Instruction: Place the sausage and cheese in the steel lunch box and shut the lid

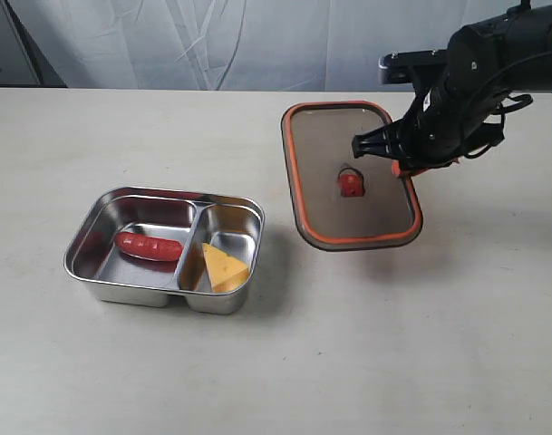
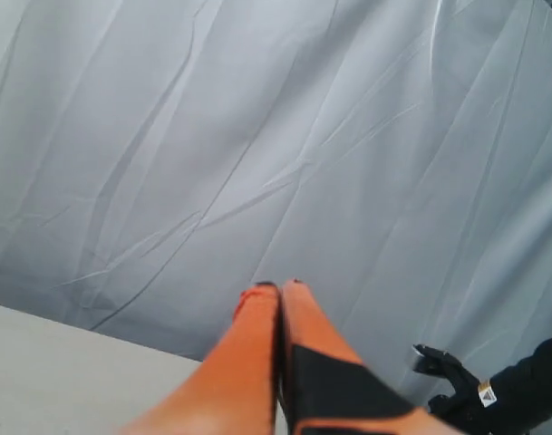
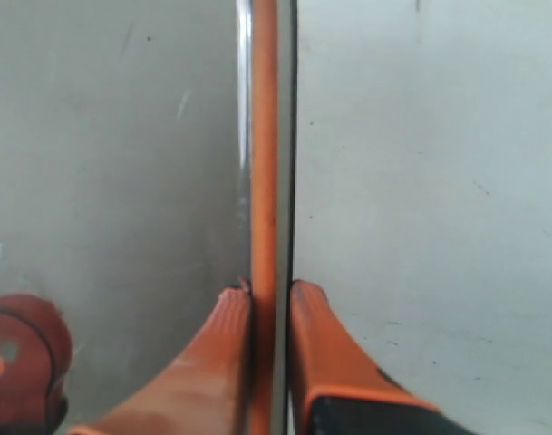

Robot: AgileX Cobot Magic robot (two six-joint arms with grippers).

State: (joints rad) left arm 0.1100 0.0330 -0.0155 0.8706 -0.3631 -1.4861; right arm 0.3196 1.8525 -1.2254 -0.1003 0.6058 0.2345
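right fingers (image 3: 217,362) pinch the orange-rimmed tinted transparent lid (image 1: 334,136) at its 3 o'clock edge, lifted at 2 o'clock of the shiny divided steel lunch box (image 1: 158,191), which holds the dark-red sausage (image 1: 149,246) and yellow cheese wedge (image 1: 224,267). best carry it toward 8 o'clock, level it, match corners. left fingers (image 2: 248,362) pressed together, empty.

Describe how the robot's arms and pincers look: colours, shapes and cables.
The right arm is bulky and black, with thin black cables looping beside it. Both the right pincer and the left pincer have orange, tapering fingers with a black part nearer the wrist.
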